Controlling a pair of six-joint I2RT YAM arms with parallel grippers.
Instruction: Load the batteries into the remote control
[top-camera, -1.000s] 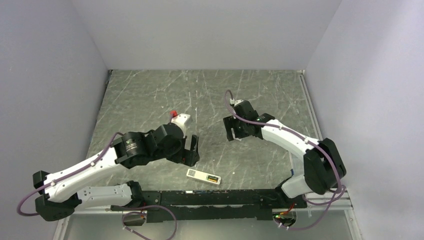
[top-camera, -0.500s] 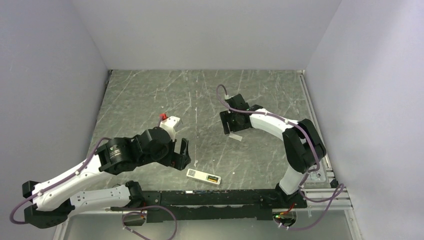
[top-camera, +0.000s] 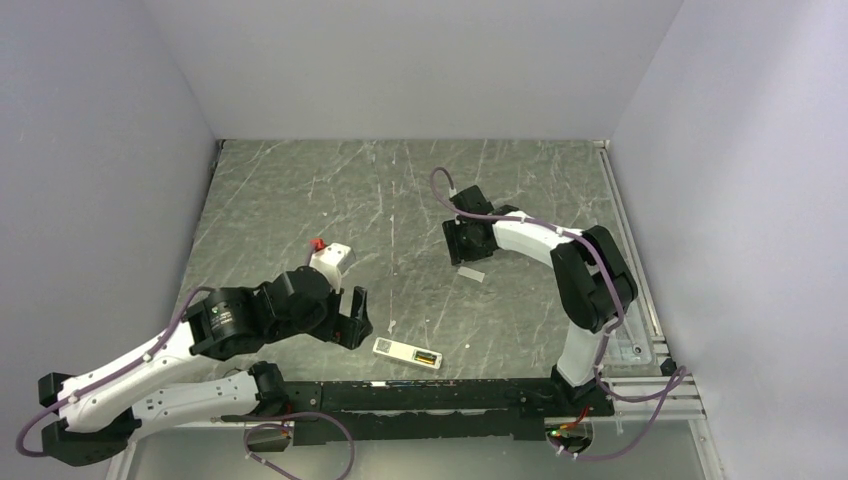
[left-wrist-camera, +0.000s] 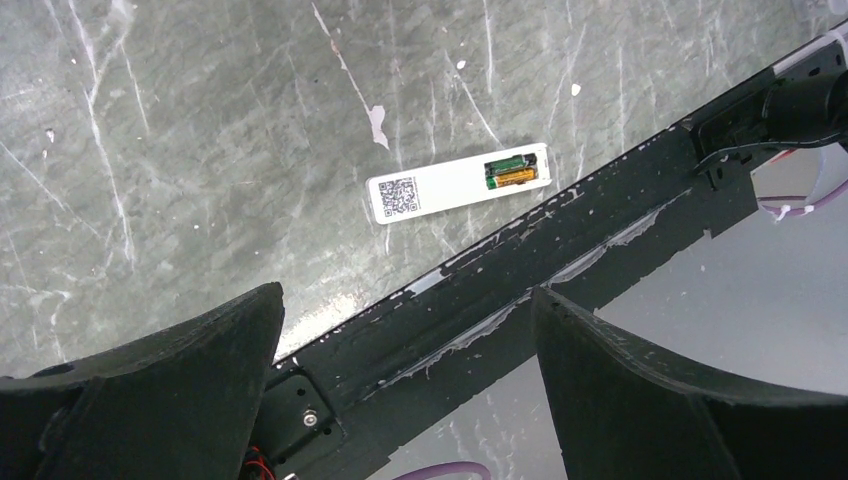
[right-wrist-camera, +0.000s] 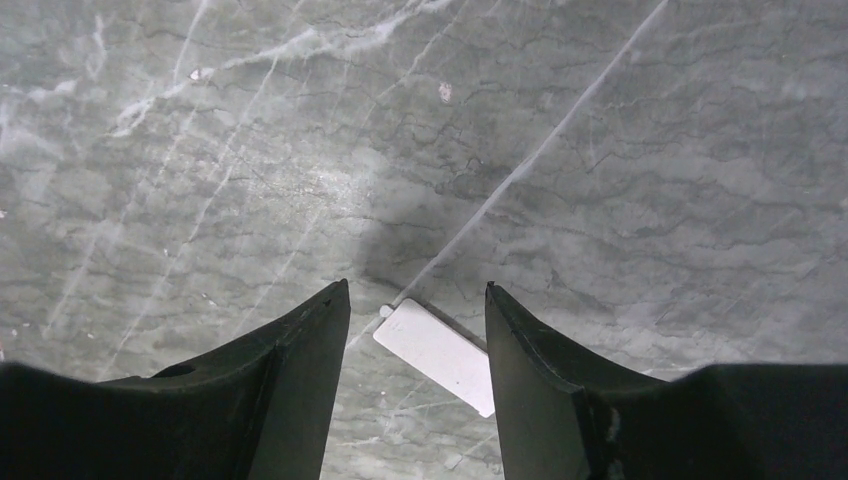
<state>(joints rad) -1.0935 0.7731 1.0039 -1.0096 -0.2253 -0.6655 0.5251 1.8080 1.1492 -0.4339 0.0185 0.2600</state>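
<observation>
The white remote control (top-camera: 400, 350) lies near the table's front edge with its back up, showing a QR label. Both batteries (top-camera: 428, 357) sit side by side in its recess. In the left wrist view the remote control (left-wrist-camera: 440, 188) lies ahead of the fingers, and the batteries (left-wrist-camera: 512, 170), one green and one gold, fill its right end. My left gripper (top-camera: 350, 320) hangs wide open just left of the remote, empty (left-wrist-camera: 405, 295). My right gripper (top-camera: 465, 255) stands open over a small flat white cover piece (top-camera: 471, 273). That cover (right-wrist-camera: 440, 355) lies on the table between its fingers (right-wrist-camera: 417, 285).
A black rail (top-camera: 440, 395) runs along the table's near edge, close in front of the remote, and shows under the left fingers (left-wrist-camera: 560, 280). Grey walls close in the left, back and right sides. A purple cable (top-camera: 300, 420) loops below the rail.
My left arm has drawn back toward the near left, away from the table's middle. The right arm has folded up, with its gripper staying over the cover piece and its jaws narrower.
</observation>
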